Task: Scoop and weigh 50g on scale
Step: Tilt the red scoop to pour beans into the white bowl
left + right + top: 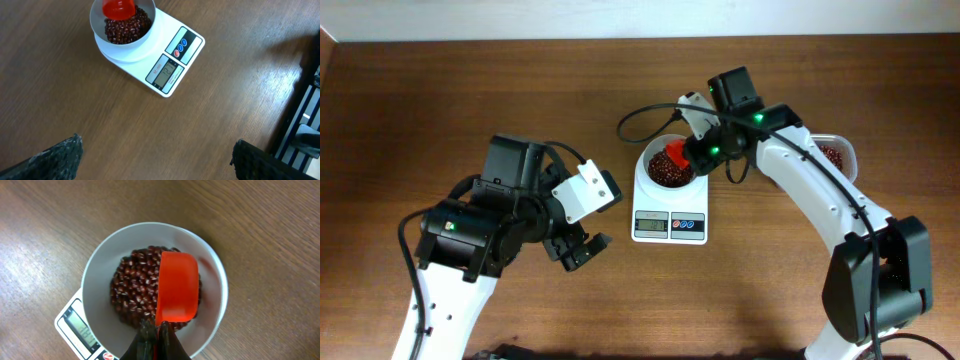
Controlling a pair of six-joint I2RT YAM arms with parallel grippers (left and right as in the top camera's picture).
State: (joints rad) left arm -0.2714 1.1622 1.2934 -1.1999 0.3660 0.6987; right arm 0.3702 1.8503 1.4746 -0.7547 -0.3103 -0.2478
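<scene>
Table: brown wooden table (420, 100); every item listed stands on or over it.
Left arm: black-and-white left arm (480, 230), folded at the lower left, wrist turned right toward the scale.
Left fingers: left gripper (582, 250) hangs over bare wood near the scale's left side, fingers spread wide, nothing between them.
Scale: small white digital kitchen scale (669, 226), mid-table, with a grey display and blue and red round buttons.
Bowl: round white bowl (644, 168), seated on the scale.
Beans: small dark red-brown beans (132, 290), heaped in the bowl's bottom.
Scoop: red plastic scoop (176, 287), inside the bowl above the beans; contact cannot be told.
Right fingers: right gripper (156, 341), pressed together on the scoop's handle end.
Right arm: white right arm (820, 190), rising from the lower right, reaching left, wrist at the bowl's right rim.
Tub: clear rectangular plastic tub (838, 150), far right behind the right arm, with more beans inside.
</scene>
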